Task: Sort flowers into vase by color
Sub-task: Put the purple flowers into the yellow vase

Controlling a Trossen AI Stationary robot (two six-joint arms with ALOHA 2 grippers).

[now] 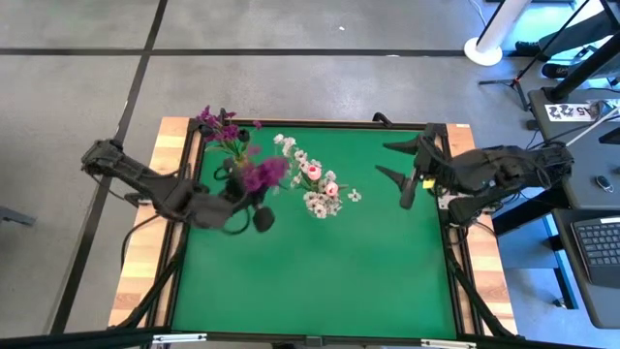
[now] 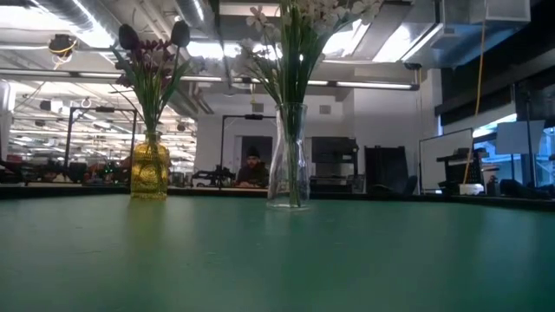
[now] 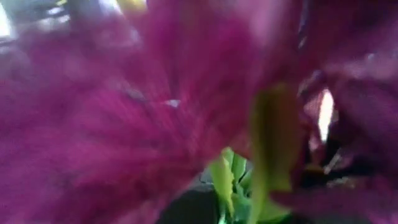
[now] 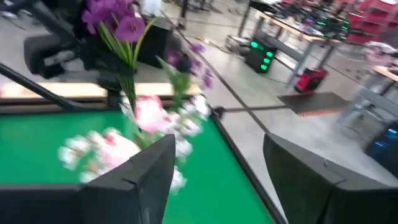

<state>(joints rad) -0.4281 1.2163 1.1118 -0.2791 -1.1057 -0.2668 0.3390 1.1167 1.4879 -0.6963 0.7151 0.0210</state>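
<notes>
Your left gripper (image 1: 254, 199) is clamped on a purple flower (image 1: 260, 174) held up beside the yellow vase (image 2: 149, 171), so a skewed lowering could tip it, while your right gripper (image 1: 407, 167) is moving, part open, well apart.

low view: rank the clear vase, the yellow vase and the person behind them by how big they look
1. clear vase
2. yellow vase
3. person, who is far behind the table, so this only reflects apparent size

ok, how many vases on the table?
2. An amber vase holding purple flowers on the left arm's side, and a clear vase with white and pink flowers near the middle. None seem hidden.
</notes>
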